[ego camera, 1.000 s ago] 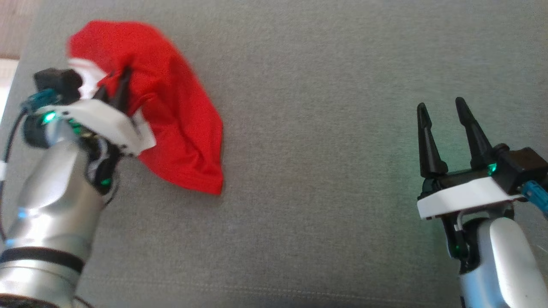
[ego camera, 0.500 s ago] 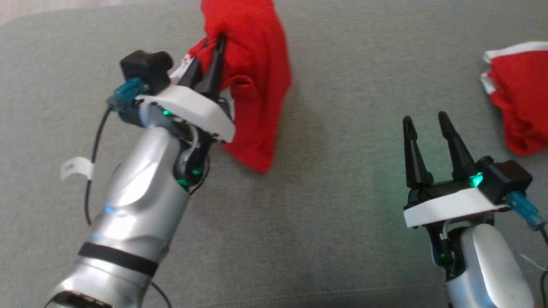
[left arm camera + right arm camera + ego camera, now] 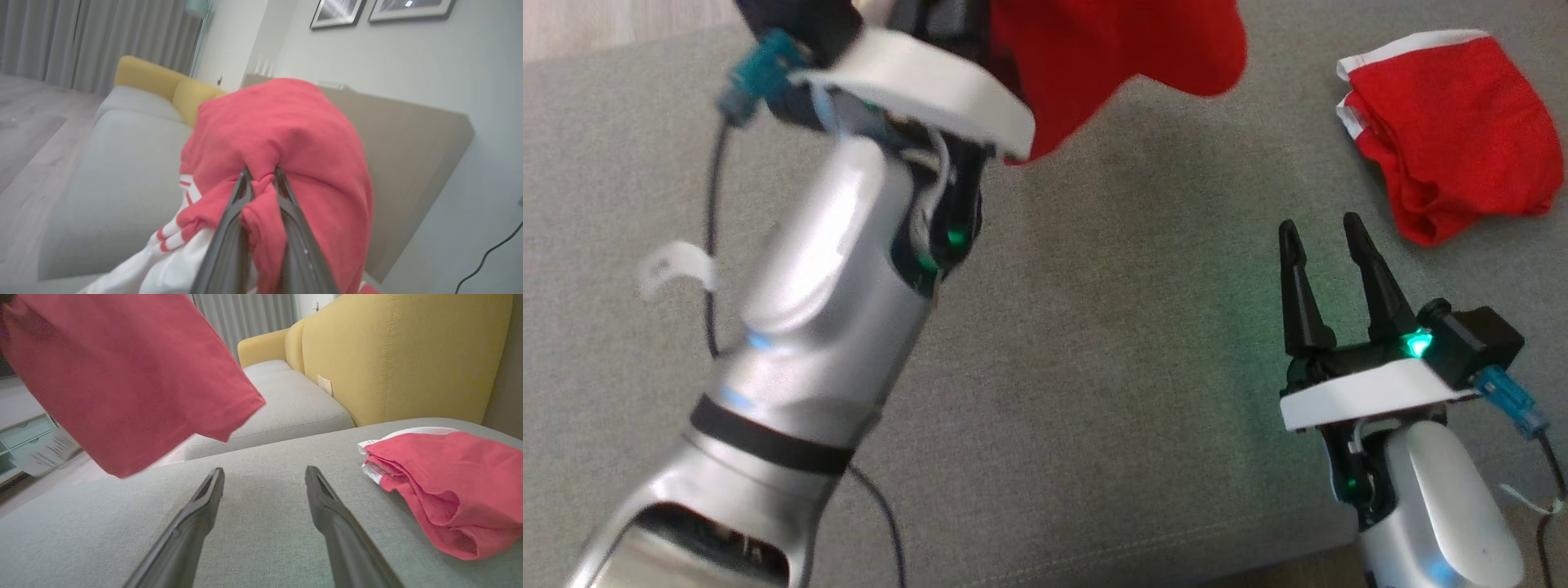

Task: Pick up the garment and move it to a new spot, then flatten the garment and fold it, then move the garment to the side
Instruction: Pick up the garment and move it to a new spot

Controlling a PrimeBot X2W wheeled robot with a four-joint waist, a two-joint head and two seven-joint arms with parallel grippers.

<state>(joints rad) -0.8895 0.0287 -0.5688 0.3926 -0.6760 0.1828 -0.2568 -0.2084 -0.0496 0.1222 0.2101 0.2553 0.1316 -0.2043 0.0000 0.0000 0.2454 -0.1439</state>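
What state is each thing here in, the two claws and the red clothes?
Held red garment: lifted clear of the sofa, hanging bunched.
Left gripper: shut on the held red garment.
Right gripper: open, empty.
Other red garment: lying crumpled on the sofa.

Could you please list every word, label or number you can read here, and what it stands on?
No text can be read.
White paper tag on the black cable: too blurred to read.
Pale label on the yellow sofa back: too small to read.
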